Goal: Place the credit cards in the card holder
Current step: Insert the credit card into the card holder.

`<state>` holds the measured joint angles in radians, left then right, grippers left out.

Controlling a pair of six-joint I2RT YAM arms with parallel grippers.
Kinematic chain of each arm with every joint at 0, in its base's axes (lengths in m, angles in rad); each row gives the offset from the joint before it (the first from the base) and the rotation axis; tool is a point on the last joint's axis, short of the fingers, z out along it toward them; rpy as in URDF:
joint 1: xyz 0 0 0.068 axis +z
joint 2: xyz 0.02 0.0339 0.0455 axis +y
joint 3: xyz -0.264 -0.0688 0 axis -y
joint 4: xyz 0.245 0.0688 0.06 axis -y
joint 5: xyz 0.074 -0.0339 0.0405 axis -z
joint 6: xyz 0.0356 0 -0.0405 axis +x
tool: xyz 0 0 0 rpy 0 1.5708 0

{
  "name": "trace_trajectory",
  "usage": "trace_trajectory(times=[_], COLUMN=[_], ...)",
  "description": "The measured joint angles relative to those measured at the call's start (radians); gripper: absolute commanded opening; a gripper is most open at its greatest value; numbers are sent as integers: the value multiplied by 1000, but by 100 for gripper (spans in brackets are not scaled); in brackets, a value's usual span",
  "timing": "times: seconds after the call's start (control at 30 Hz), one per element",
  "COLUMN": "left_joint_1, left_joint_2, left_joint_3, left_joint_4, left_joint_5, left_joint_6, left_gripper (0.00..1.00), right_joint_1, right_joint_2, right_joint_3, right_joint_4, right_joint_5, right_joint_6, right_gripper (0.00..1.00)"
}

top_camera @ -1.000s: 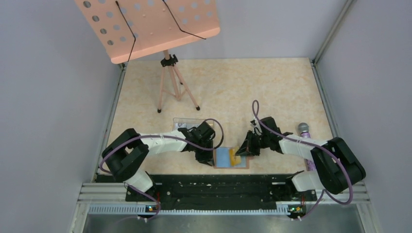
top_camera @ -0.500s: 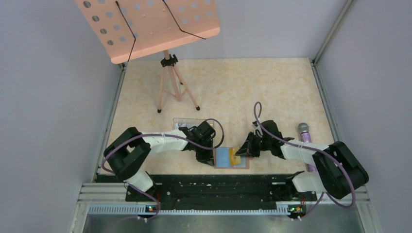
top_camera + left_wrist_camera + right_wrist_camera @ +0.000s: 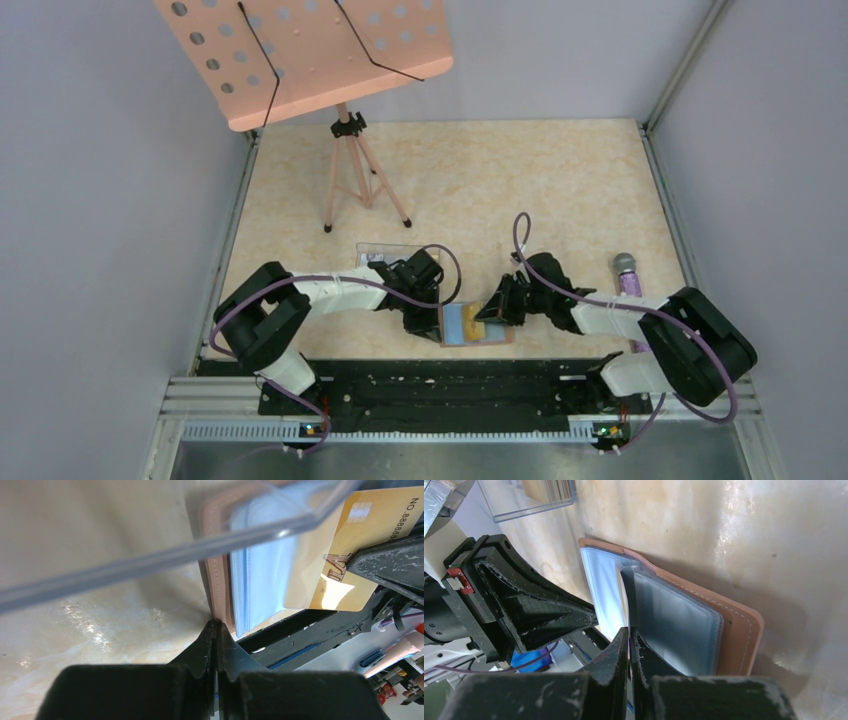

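Note:
The brown card holder (image 3: 497, 341) lies open near the table's front edge, bluish sleeves up; it also shows in the left wrist view (image 3: 220, 580) and the right wrist view (image 3: 739, 630). My right gripper (image 3: 490, 309) is shut on a yellow credit card (image 3: 470, 319), whose far end lies in among the sleeves. The card's printed face shows in the left wrist view (image 3: 350, 535) and its edge in the right wrist view (image 3: 628, 595). My left gripper (image 3: 428, 318) is shut, its tips (image 3: 216, 626) touching the holder's brown left edge. More cards sit in the clear box (image 3: 549, 490).
The clear plastic box (image 3: 385, 255) stands just behind my left gripper. A purple microphone (image 3: 628, 275) lies at the right. A pink music stand (image 3: 300, 50) on a tripod (image 3: 350, 180) stands at the back left. The black front rail (image 3: 450, 385) runs just below the holder.
My right gripper has moved left with the yellow card, carrying it further across the open holder. The left gripper and the holder have stayed in place.

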<state>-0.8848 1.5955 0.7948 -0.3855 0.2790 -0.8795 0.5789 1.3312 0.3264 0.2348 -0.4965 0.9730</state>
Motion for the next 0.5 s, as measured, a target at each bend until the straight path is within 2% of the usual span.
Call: trace_trajectory(times=[0.13,0.23,0.5], left_joint_1=[0,1,1], left_joint_2=[0,0,0], left_joint_3=[0,0,0], left_joint_4=[0,0,0], left_joint_5=[0,1,1], left_joint_6=[0,0,0], left_gripper=[2,1,1], right_joint_1=[11,15,35], right_joint_2=[0,0,3], right_joint_3=[0,3,154], right_joint_4=[-1,-42,-321], right_joint_5=[17,30,81], right_joint_6=[9,5,-79], right_gripper=[11,26,53])
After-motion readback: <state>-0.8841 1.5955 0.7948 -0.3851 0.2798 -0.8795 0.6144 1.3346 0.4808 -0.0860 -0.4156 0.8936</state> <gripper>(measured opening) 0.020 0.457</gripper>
